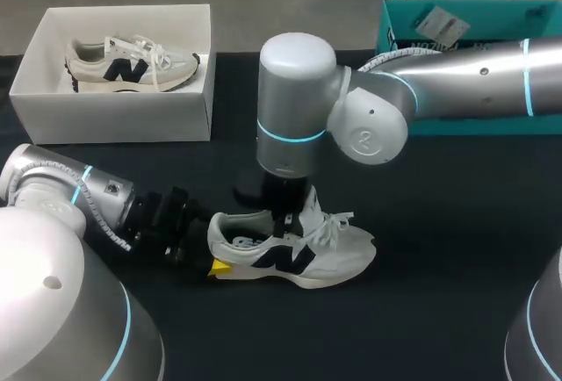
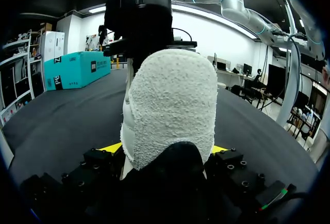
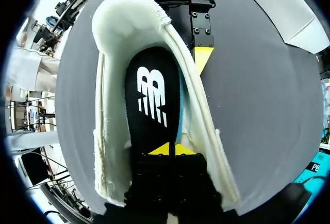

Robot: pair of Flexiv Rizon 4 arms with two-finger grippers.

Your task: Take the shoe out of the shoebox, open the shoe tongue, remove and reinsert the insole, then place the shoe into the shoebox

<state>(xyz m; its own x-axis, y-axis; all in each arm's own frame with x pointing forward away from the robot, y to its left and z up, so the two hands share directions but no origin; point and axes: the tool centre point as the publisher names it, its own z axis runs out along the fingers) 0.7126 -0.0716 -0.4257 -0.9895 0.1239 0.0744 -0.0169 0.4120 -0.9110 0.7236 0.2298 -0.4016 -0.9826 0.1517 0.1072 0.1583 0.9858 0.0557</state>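
The black table carries everything. The right arm comes across from its side and turns straight down over the middle. The left arm lies low along the near edge.

A white shoebox stands open at the far left corner, with a cream sneaker lying inside it. A teal box sits at the far right.

The shoe being worked on stands upright on its sole on the table. It is well apart from the shoebox, with its toe towards the right arm's side.

The left gripper clamps the heel, one yellow tip on each side of it.

The right gripper reaches down into the shoe's mouth, past the white laces. Its fingers are drawn narrow, tips nearly together against the black insole, which lies inside the shoe. Whether they pinch it cannot be told.
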